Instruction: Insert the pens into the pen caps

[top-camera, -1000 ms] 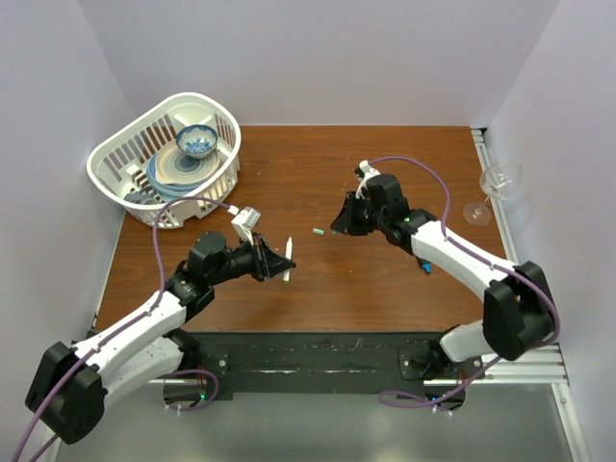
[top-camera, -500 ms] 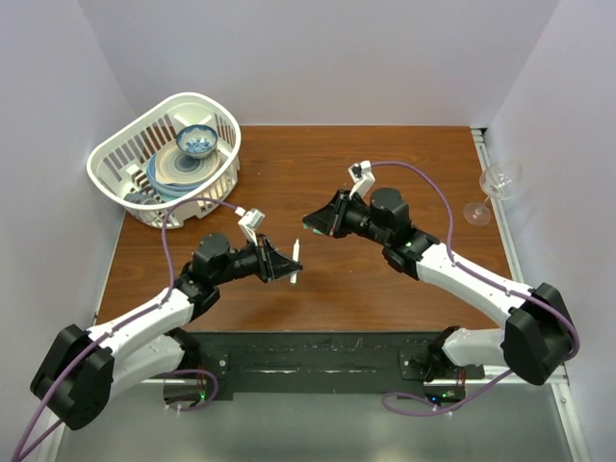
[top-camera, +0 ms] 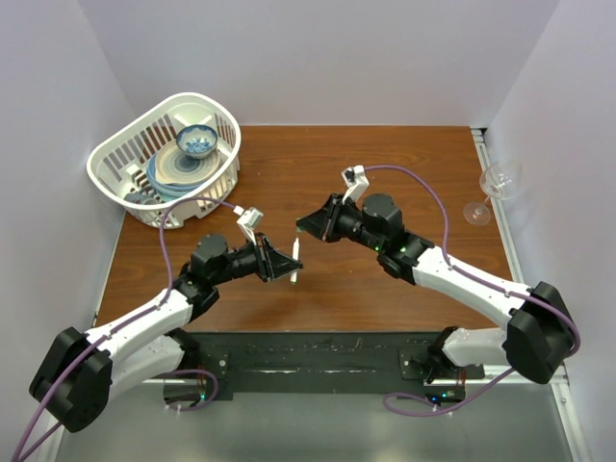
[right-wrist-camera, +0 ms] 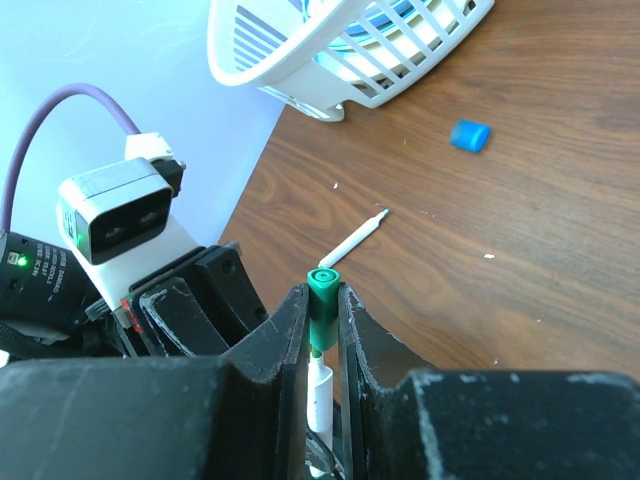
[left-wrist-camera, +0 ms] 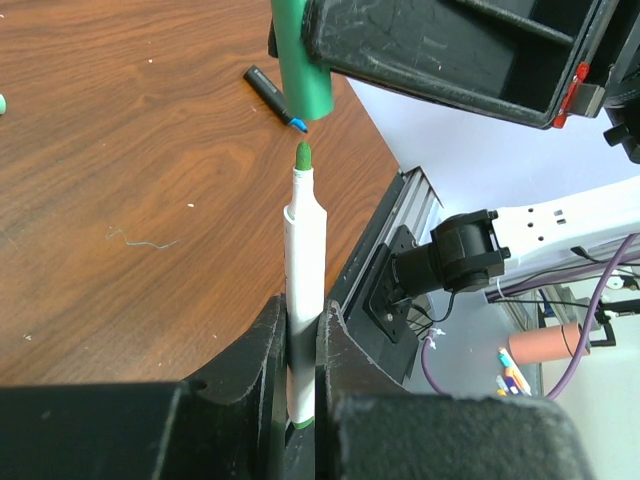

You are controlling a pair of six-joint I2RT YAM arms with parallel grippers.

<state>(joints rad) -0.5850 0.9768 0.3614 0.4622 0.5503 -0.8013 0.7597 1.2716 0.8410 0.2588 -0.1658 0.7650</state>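
Over the table [top-camera: 385,159], left fingers [left-wrist-camera: 258,352] clamping pen [left-wrist-camera: 305,260], right fingers [right-wrist-camera: 288,335] clamping cap [right-wrist-camera: 322,300]

Your left gripper [left-wrist-camera: 302,335] is black and grips a white pen [left-wrist-camera: 305,250] with a green tip. Past its tips, a black pen [left-wrist-camera: 272,92] shows a blue nib. Your right gripper [right-wrist-camera: 322,305], black too, pinches a green cap [right-wrist-camera: 322,285]. Past its tips lie a blue cap [right-wrist-camera: 469,135], a white basket [right-wrist-camera: 300,98] and the brown wood-grain table [right-wrist-camera: 560,250].

Left gripper [top-camera: 286,262] and right gripper [top-camera: 308,224] clamped, facing.
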